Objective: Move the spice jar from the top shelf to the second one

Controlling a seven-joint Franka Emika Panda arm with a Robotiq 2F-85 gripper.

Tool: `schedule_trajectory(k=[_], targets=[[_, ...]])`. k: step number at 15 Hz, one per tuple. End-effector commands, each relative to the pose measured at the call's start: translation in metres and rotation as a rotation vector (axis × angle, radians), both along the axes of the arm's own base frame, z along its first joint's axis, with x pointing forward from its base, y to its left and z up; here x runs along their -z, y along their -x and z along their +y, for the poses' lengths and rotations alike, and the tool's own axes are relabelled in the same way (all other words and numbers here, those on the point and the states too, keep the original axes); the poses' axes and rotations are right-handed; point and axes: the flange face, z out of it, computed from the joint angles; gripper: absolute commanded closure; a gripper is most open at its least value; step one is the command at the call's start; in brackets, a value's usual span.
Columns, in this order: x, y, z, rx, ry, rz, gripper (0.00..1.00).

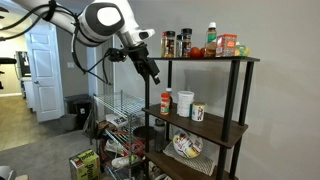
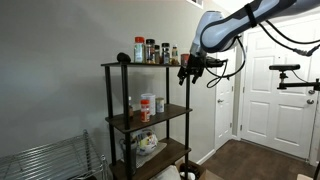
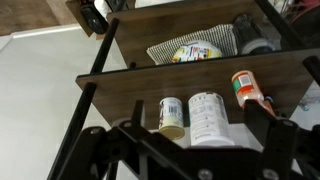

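Observation:
Several spice jars [image 1: 176, 44] stand on the top shelf [image 1: 205, 59] of a dark shelf rack; they also show in an exterior view [image 2: 155, 51]. On the second shelf [image 3: 125, 86] stand a red-capped spice jar [image 3: 247, 88], a white container [image 3: 205, 115] and a small can [image 3: 172, 115]. In an exterior view the red-capped jar [image 1: 166, 101] is at that shelf's edge. My gripper [image 1: 152, 72] hangs just outside the rack, between top and second shelf height. It also shows in an exterior view [image 2: 188, 75]. In the wrist view the gripper [image 3: 198, 122] is open and empty.
A lower shelf holds a striped cloth with a bowl [image 3: 192, 50]. A wire rack [image 1: 115, 120] with clutter stands beside the shelf unit. White doors [image 2: 265, 85] are behind the arm. Boxes [image 1: 85, 163] lie on the floor.

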Motion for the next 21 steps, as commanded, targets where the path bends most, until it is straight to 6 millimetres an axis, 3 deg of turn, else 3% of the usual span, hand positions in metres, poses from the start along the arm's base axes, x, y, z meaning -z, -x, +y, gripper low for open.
schedule_trajectory(k=[1,7,14,21], targets=[[-0.006,-0.011,-0.006,0.079,-0.018,-0.140,0.00],[-0.017,-0.014,-0.015,0.170,-0.009,-0.360,0.00],[-0.021,-0.009,-0.017,0.242,-0.010,-0.503,0.00],[-0.021,-0.015,-0.015,0.234,-0.014,-0.510,0.00]])
